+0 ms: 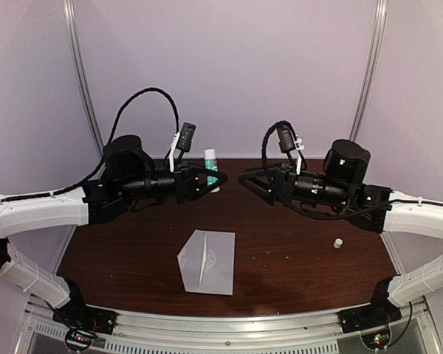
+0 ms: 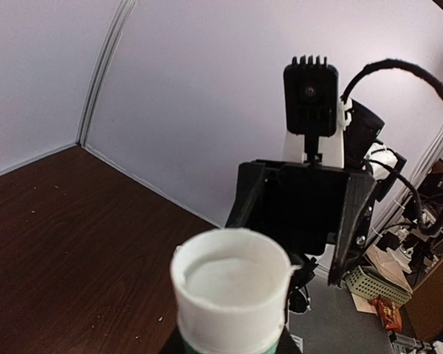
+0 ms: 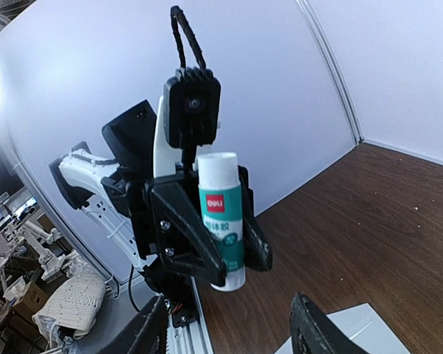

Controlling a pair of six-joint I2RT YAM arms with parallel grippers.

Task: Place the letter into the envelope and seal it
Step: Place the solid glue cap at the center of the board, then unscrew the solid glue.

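Top view, envelope (image 1: 210, 265): lying flat on the surface (image 1: 295, 247) near the front middle, with the flap lifting at the left side; counting one.
Top view, letter: not showing as a separate sheet; possibly sitting inside, cannot tell.
Top view, small white cap (image 1: 338, 242): lying alone toward the right; counting one.
Top view, left end effector (image 1: 213, 177): closing around one glue stick (image 1: 212, 164), high above the surface.
Handling: probably behaving as thin, light paper that creases easily; best taking by an edge or the flap tip while pressing the body down.
Left wrist view, glue stick: showing its open rim, uncapped.
Right wrist view, right end effector (image 3: 236, 332): standing partly spread, gripping nothing.
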